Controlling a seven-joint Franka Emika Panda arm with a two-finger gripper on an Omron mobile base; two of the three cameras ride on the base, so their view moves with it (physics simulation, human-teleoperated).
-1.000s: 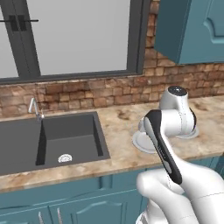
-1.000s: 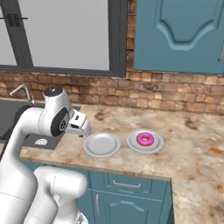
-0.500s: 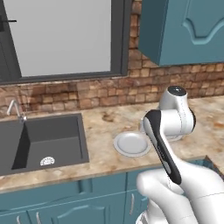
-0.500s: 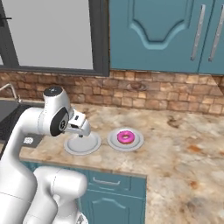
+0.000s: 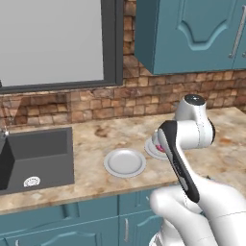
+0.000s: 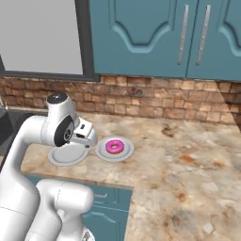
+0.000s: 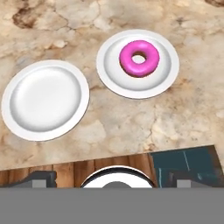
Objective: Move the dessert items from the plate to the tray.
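The pink doughnut [image 7: 139, 58] sat on its plate [image 7: 164, 81] ahead and a bit right of the gripper [image 7: 107, 178], whose fingers stood wide apart, holding nothing

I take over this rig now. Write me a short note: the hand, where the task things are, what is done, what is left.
Hand: open, holding nothing, above the counter's front edge.
Small pink-iced ring doughnut: lies on the round pale grey plate.
Second round pale grey plate: beside it, bare.
Done: nothing moved yet.
Left: find the tray, pick the doughnut, place it there.
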